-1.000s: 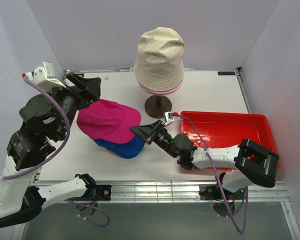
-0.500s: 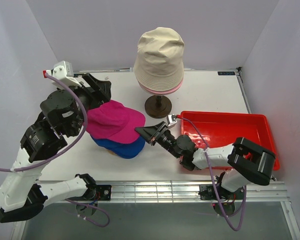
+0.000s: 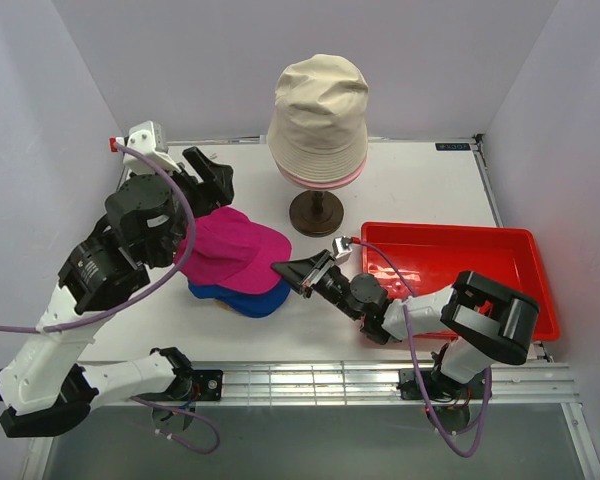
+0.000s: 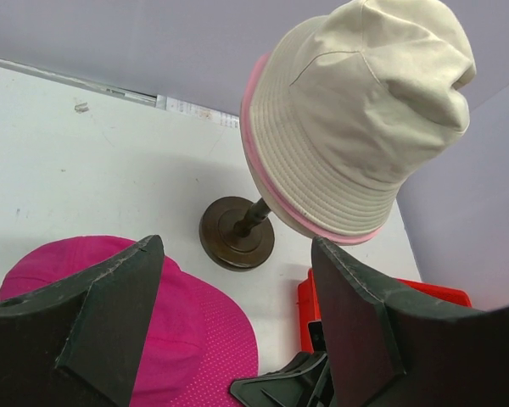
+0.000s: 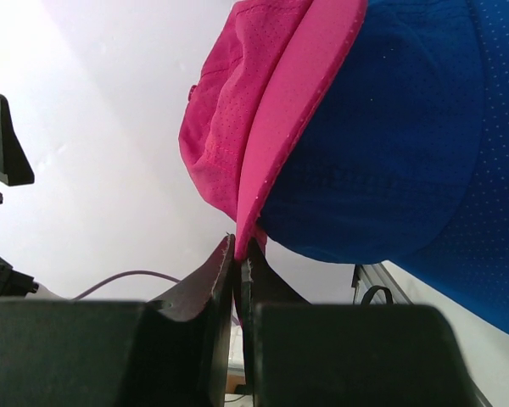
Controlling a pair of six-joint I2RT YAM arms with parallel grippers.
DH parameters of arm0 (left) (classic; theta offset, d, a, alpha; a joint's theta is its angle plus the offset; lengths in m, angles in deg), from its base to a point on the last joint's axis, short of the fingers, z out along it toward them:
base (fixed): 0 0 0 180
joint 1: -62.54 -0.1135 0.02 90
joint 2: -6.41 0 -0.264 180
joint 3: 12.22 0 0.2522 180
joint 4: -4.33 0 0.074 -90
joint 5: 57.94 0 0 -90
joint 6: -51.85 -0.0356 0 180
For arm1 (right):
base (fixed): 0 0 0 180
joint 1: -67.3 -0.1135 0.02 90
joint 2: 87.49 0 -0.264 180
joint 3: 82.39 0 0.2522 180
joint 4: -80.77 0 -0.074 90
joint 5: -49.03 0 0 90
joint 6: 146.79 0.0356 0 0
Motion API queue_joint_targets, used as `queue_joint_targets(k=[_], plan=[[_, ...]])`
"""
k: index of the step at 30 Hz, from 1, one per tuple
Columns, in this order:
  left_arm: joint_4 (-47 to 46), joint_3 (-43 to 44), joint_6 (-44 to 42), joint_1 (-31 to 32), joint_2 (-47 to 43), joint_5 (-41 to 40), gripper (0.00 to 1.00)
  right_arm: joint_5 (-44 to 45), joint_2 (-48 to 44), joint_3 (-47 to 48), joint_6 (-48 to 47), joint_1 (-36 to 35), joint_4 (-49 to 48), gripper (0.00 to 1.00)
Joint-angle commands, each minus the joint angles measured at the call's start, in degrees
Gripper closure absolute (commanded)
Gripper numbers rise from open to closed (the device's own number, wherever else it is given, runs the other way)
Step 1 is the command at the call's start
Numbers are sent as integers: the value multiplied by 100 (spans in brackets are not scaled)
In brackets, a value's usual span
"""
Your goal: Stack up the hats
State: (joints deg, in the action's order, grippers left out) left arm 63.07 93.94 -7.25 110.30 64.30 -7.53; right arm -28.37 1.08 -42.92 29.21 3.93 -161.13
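Note:
The magenta cap [image 3: 228, 250] is held up above the blue cap [image 3: 242, 297] at the table's left middle. My right gripper [image 3: 283, 270] is shut on the magenta cap's brim [image 5: 282, 144], with the blue cap [image 5: 407, 127] right under it. My left gripper [image 3: 208, 172] is open and empty above the back of the magenta cap [image 4: 178, 331]. The beige bucket hat [image 3: 318, 115] sits over the pink bucket hat [image 3: 325, 180] on a dark stand [image 3: 315, 212]; the beige hat [image 4: 356, 110] and pink rim [image 4: 263, 178] also show in the left wrist view.
A red tray [image 3: 450, 262] stands at the right, behind my right arm. The stand's round base [image 4: 236, 233] is just behind the caps. White walls close in the table at the back and sides.
My left arm has moved right and back over the magenta cap. My right gripper has moved down a little, still holding the brim. The magenta cap is now held more squarely over the blue one.

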Motion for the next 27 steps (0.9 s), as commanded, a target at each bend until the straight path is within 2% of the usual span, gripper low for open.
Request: queue_joint_targets(k=[1,17,27], plan=[[3,-90,-49,13,144,92,19,111,1,-172,162,1,-634,92],[38,-776,171,-22,381,163,18,-170,617,-567,93,1,-792,92],[205,-1057,364,-311,495,294,18,-355,1048,-656,119,1,-969,92]])
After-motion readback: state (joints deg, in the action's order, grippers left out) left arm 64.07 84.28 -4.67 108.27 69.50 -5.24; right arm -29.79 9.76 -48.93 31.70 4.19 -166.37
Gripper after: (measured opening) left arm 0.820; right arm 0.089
